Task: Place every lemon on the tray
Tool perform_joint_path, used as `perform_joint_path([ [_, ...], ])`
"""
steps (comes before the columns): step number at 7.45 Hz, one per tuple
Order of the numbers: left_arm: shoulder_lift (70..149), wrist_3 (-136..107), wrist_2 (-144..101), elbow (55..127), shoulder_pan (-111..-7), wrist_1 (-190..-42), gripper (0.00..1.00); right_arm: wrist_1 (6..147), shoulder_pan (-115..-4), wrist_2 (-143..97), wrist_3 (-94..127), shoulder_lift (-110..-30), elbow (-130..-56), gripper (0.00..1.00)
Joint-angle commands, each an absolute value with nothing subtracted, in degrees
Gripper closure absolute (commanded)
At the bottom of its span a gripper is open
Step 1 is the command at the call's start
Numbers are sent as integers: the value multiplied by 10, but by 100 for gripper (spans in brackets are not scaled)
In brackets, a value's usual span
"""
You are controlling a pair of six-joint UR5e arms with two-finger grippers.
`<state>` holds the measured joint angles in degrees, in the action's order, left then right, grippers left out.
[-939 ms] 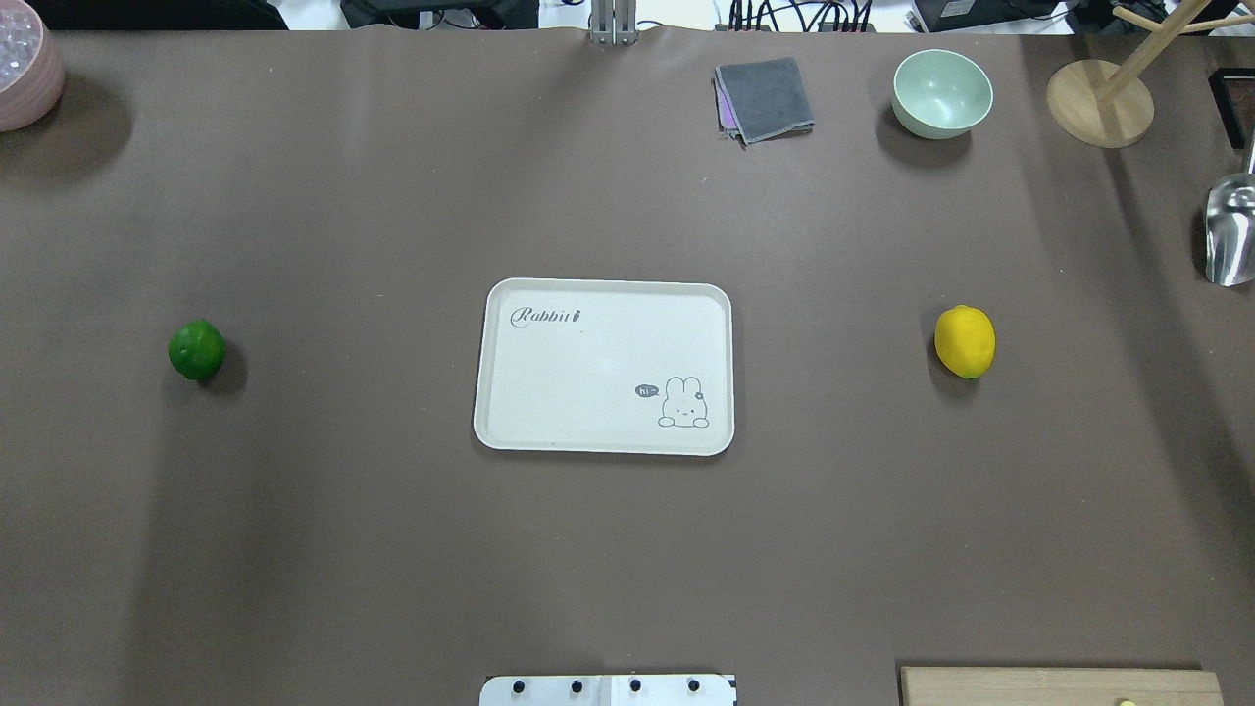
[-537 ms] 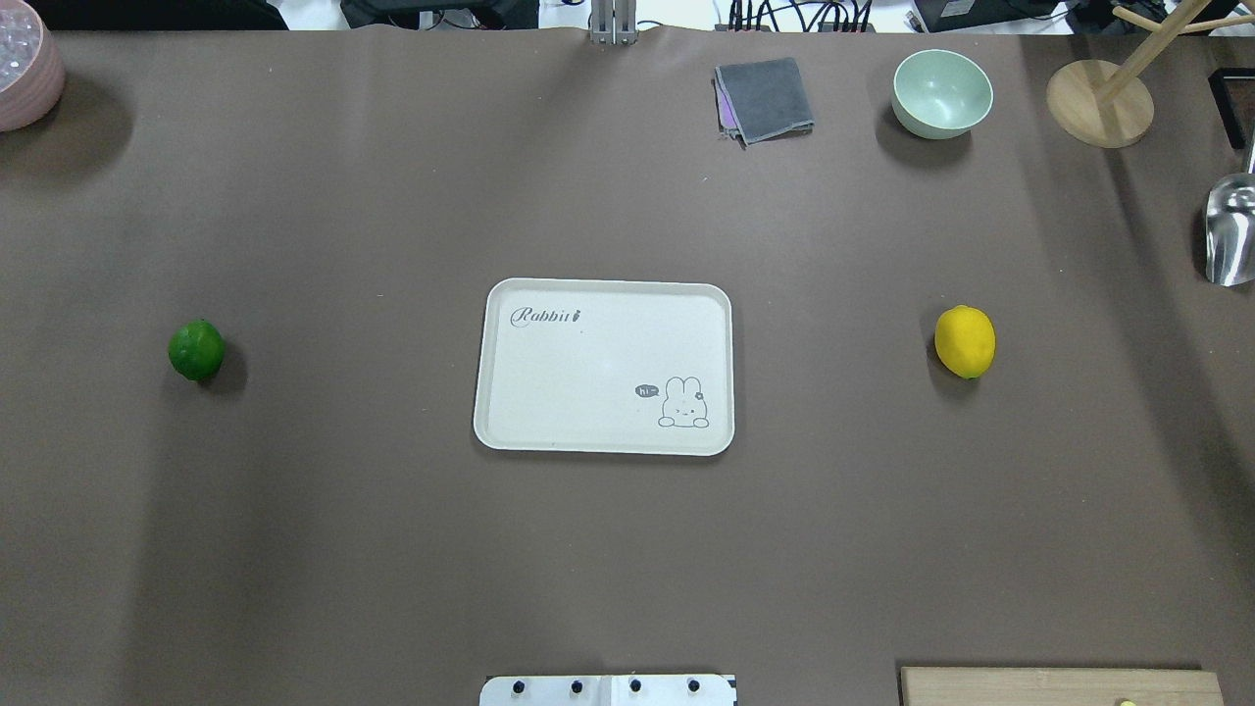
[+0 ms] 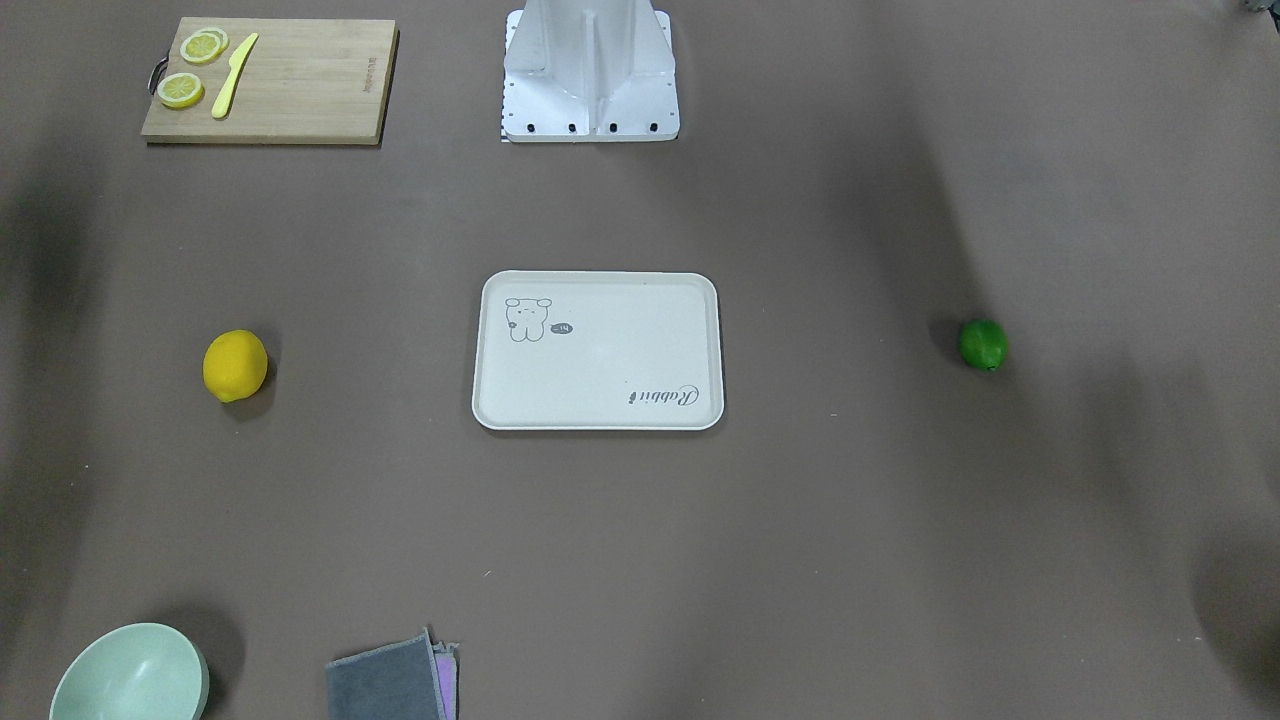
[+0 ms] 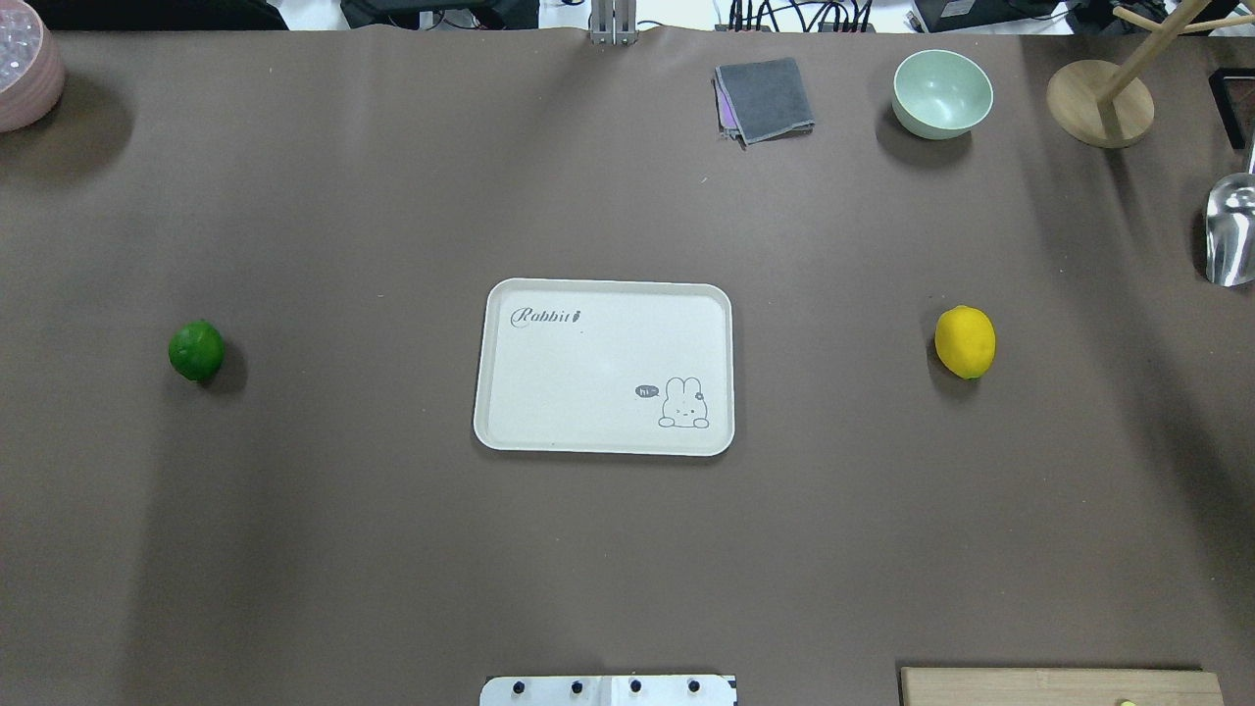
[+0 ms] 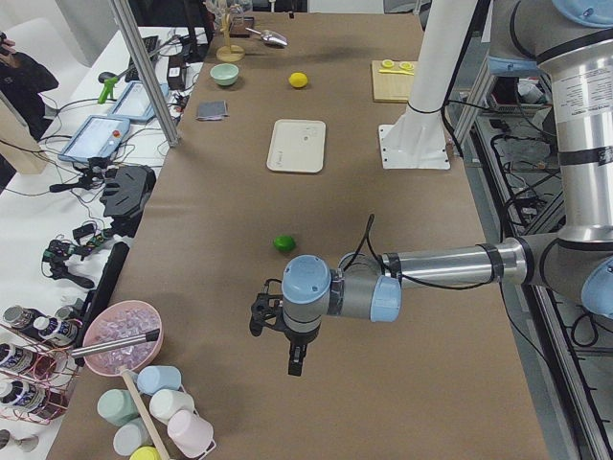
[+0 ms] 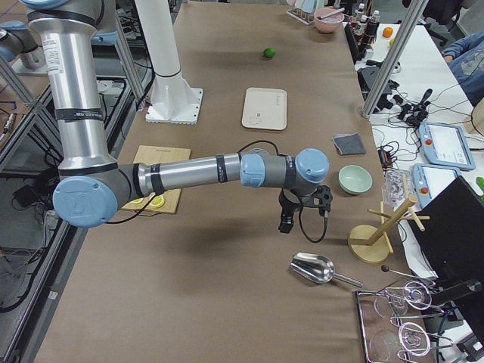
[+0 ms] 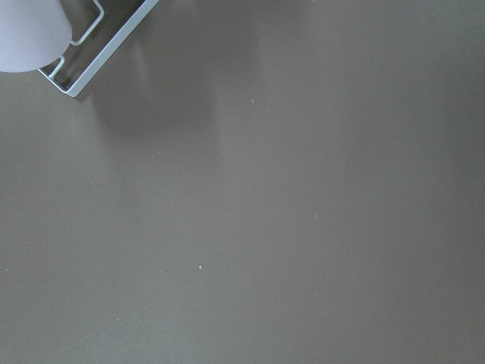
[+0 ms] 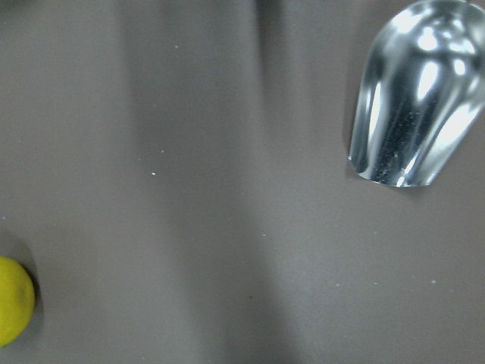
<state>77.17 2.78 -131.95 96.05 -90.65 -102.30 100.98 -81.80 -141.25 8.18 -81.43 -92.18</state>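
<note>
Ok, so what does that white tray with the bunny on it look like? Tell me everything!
The tray is a flat, off-white rectangle with rounded corners and a low raised rim; it looks like plastic. A small cartoon rabbit saying "hi" is drawn in one corner, and "Rabbit" is written in the opposite one. It lies flat in the middle of the brown table. Nothing is on it, and only the table touches it.

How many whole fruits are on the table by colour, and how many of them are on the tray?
yellow lemon: 1
green lemon: 1
Total: 2 whole fruits, 0 of them on the tray
</note>
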Motion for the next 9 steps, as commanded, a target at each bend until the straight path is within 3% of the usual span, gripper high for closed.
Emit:
perform_joint_path([
  [1,778,25,-1338,960,-904,-1023,2,1009,-773,-1451,114,-768,-893,0],
  [7,795,24,-1337,960,-897,-1008,2,945,-622,-1427,300,-683,-874,1],
  [9,865,-1,-1340,950,-881,-963,2,934,-600,-1424,299,-680,-856,1],
])
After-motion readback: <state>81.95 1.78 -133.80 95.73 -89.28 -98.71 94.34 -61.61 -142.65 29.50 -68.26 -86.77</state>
